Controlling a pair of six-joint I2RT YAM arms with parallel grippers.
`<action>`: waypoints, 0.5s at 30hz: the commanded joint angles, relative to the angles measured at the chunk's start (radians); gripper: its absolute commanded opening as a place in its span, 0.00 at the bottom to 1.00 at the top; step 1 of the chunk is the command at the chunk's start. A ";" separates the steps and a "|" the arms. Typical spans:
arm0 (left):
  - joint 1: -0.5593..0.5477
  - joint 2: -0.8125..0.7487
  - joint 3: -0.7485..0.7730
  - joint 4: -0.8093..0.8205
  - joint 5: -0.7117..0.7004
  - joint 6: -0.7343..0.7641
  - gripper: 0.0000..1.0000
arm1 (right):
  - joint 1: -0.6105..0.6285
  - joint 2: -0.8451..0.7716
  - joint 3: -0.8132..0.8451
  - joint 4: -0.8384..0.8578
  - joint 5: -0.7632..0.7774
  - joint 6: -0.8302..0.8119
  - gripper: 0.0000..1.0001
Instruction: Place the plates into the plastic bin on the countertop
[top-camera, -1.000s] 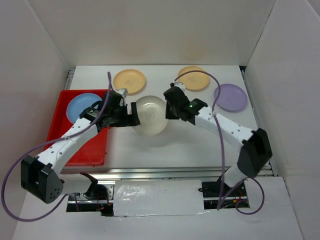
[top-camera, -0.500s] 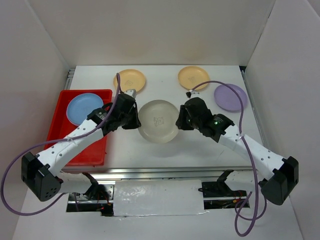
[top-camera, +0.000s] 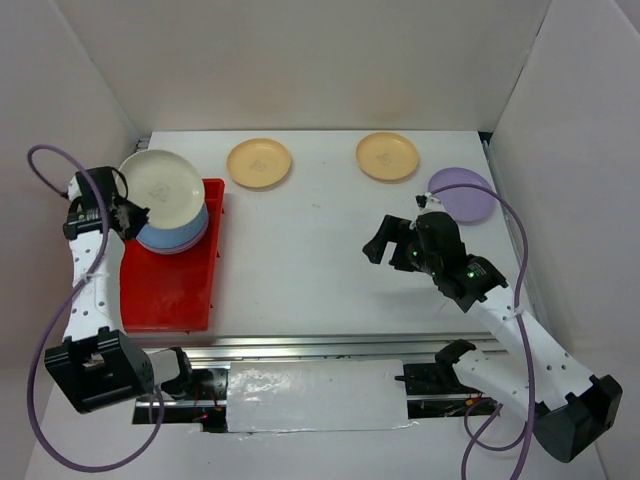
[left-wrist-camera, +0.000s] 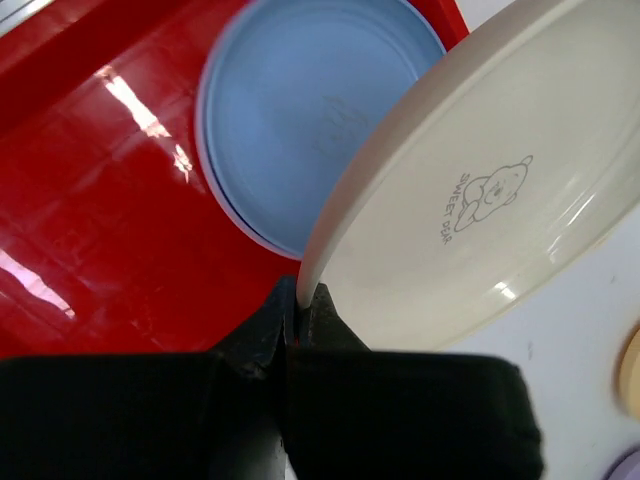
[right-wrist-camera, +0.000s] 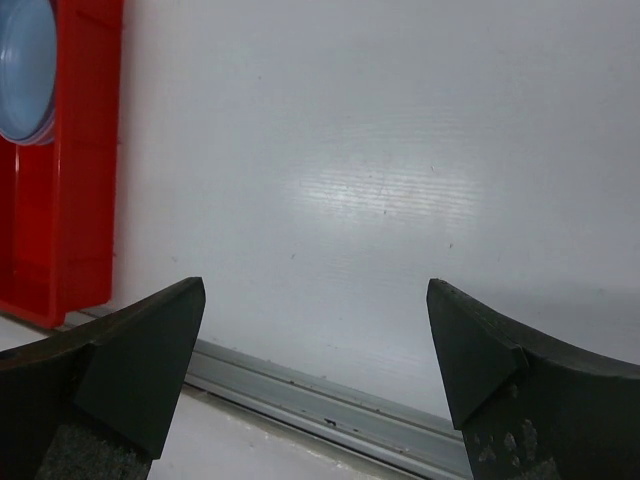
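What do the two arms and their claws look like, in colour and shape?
The left arm and right arm have white links, black joints and black bases. A purple cable loops along each. The right arm shows a small green light. The left claw and right claw are black, the right with wedge-shaped fingers.

Round cream plastic plate (top-camera: 160, 185) tilted over blue plate (top-camera: 178, 238) in red plastic bin (top-camera: 170, 290); two orange-yellow plates (top-camera: 259, 162) (top-camera: 388, 156) and one purple plate (top-camera: 468, 203) flat on white countertop (top-camera: 300, 270).
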 joint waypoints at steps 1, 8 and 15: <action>0.084 0.028 -0.003 0.026 0.133 -0.056 0.00 | -0.028 -0.023 -0.021 0.027 -0.077 -0.026 1.00; 0.218 0.281 0.050 0.086 0.385 -0.040 0.00 | -0.065 -0.066 -0.024 -0.011 -0.088 -0.066 1.00; 0.232 0.254 0.060 0.053 0.368 -0.025 0.99 | -0.088 -0.090 -0.026 -0.016 -0.111 -0.076 1.00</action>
